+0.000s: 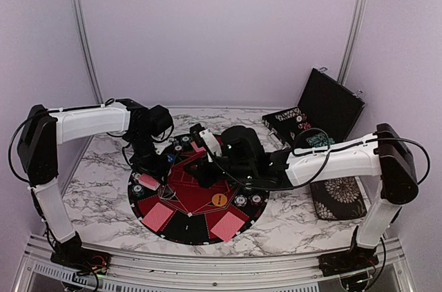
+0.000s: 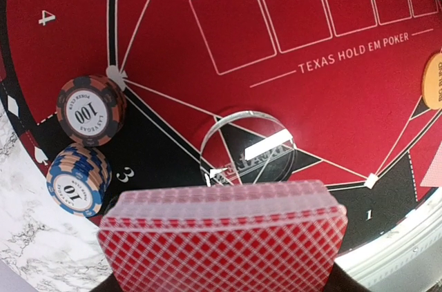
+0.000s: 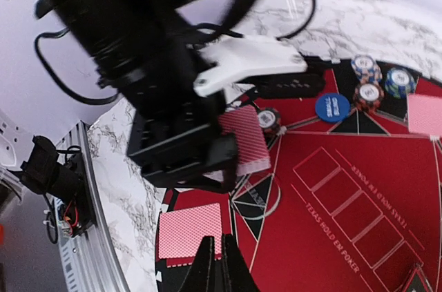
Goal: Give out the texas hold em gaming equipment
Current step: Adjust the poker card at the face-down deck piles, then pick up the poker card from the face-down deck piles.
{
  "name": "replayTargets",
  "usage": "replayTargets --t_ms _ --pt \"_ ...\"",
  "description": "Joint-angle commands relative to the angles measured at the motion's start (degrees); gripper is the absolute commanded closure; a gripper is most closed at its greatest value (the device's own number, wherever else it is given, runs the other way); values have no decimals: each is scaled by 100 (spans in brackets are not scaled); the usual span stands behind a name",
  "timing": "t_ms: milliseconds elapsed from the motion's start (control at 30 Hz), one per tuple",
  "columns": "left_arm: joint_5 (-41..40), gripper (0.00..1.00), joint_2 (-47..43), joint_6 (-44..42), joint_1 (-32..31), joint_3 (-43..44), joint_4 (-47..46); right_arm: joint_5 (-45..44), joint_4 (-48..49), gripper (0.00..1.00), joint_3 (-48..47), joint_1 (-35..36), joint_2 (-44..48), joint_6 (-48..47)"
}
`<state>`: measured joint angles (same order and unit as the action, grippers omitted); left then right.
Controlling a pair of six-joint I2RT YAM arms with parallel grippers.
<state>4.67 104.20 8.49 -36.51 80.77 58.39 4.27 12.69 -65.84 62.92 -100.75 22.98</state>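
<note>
Red-backed card deck (image 2: 224, 237) clamped in left gripper (image 1: 150, 180) over mat edge (image 1: 141, 215); right gripper (image 3: 215, 264) closed, empty.

Both arms reach inward, wrists close together.
Left pincer (image 1: 149, 180) part-open around a load; right pincer (image 3: 214, 264) fingers pressed together.

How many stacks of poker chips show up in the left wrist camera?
2. A brown stack marked 100 near the mat's left edge, and a blue stack marked 10 right below it. More may sit outside this view.
</note>
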Motion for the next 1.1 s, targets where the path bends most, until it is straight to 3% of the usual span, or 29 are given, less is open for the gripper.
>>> replayTargets --t_ms 0,233,467,1067 --pt "42 54 -75 -75 -159 114 175 1496 130 95 303 -667 204 1024" --pt "45 54 -119 -85 -480 158 173 2751 626 85 479 -1376 45 2016" --pt "79 54 -182 -93 -691 212 207 3279 974 59 383 -1702 -350 2731" --pt "172 54 -347 -207 -966 435 304 4338 1070 55 -450 -1801 -1453 3417"
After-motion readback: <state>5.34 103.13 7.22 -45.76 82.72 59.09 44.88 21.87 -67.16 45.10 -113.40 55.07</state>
